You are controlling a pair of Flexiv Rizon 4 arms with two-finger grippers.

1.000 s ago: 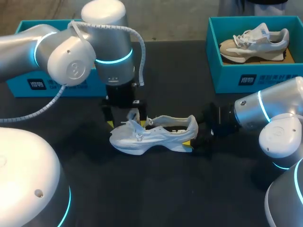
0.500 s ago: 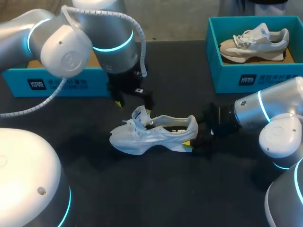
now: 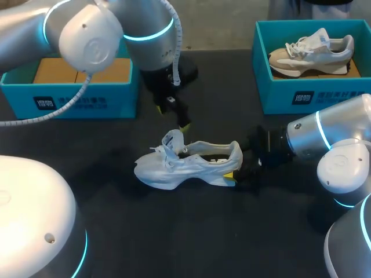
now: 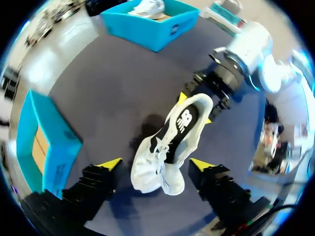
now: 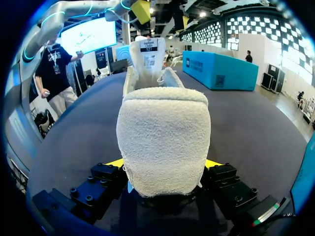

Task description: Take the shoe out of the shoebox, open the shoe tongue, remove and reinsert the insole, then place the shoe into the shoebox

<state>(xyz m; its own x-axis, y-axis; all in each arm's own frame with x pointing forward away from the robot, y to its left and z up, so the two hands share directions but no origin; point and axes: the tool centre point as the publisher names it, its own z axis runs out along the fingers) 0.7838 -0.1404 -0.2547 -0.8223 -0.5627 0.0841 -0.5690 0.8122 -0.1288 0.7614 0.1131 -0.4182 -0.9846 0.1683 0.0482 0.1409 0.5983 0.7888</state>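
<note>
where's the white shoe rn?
Head view: the white shoe sits mid-table, heel clamped by the right gripper, toe pointing left; the left gripper hovers open above it.

White shoe (image 3: 186, 164) stands upright on its sole mid table (image 3: 191, 231), toe to my left, tongue (image 3: 172, 139) pulled up, dark insole (image 4: 182, 125) showing inside. Open teal shoebox (image 3: 81, 99) far left, well apart, cardboard inside.

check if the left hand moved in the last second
Yes. The left hand pulled away from the white shoe, upward.
</note>
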